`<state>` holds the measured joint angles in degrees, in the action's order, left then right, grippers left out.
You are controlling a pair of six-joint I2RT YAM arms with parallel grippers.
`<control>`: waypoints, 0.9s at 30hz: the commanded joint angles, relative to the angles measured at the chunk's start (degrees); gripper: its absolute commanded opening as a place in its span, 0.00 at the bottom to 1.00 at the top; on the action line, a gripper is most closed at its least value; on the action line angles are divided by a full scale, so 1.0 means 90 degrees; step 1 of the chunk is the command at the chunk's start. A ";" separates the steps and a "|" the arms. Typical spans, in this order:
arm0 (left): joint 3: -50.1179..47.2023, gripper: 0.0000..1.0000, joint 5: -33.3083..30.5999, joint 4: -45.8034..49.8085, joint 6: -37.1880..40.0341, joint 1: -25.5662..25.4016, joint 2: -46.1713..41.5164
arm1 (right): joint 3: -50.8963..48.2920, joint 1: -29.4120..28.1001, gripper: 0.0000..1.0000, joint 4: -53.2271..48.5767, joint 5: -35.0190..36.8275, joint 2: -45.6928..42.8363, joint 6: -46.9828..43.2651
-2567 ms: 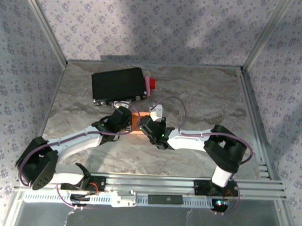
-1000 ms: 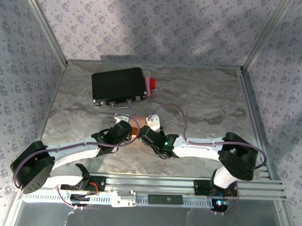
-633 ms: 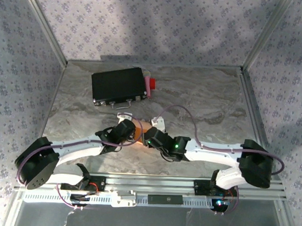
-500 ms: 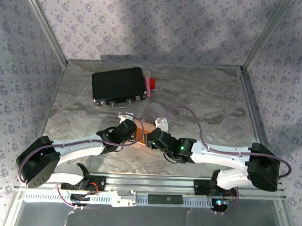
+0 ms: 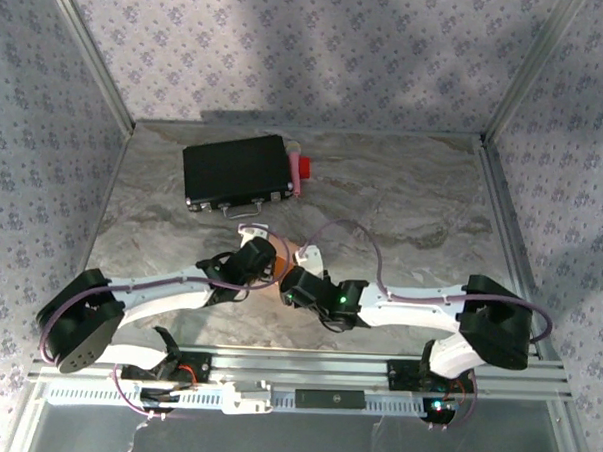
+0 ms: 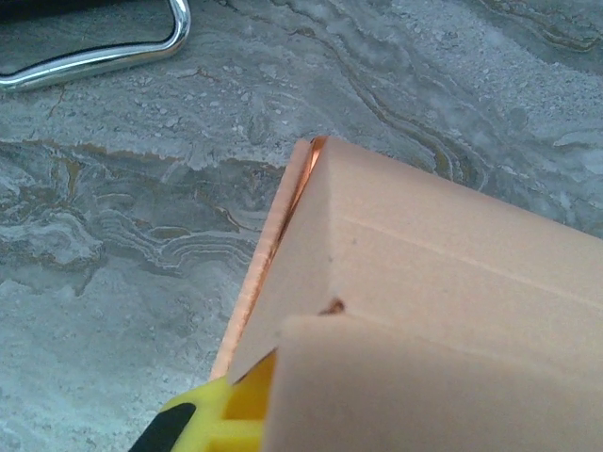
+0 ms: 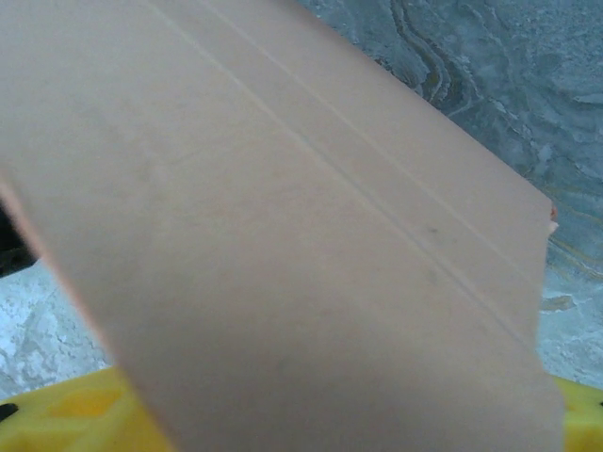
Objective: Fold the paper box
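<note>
While left gripper (image 5: 271, 269) clamps it, paper box (image 6: 452, 282) across right gripper (image 5: 287, 281).

The paper box (image 6: 424, 282) farther from case (image 5: 236, 170)

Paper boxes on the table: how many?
1. The paper box sits mid-table, on the near side of the black case. The left arm and right arm cover part of the table, so another could be hidden.
</note>
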<state>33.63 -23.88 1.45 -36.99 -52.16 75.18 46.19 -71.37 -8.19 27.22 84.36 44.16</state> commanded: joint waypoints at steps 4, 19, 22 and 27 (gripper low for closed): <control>0.0165 0.08 -0.0274 -0.0098 -0.0312 -0.0074 0.0035 | 0.0364 -0.0435 0.80 -0.0497 0.0781 -0.0073 0.0003; 0.0189 0.07 -0.0364 -0.0278 -0.0562 -0.0073 0.0236 | 0.0014 -0.0595 0.99 -0.0774 0.0655 -0.0993 0.0211; 0.0227 0.07 -0.0391 -0.0308 -0.0609 -0.0083 0.0275 | 0.0021 -0.0570 0.99 -0.0781 0.0433 -0.0961 0.0151; 0.0318 0.07 -0.0473 -0.0308 -0.0673 -0.0135 0.0309 | 0.0113 -0.0553 0.99 -0.0858 0.0265 -0.0551 0.0163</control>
<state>34.37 -26.35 -0.21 -41.71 -52.90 77.38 46.87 -76.16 -14.22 30.52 77.32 44.84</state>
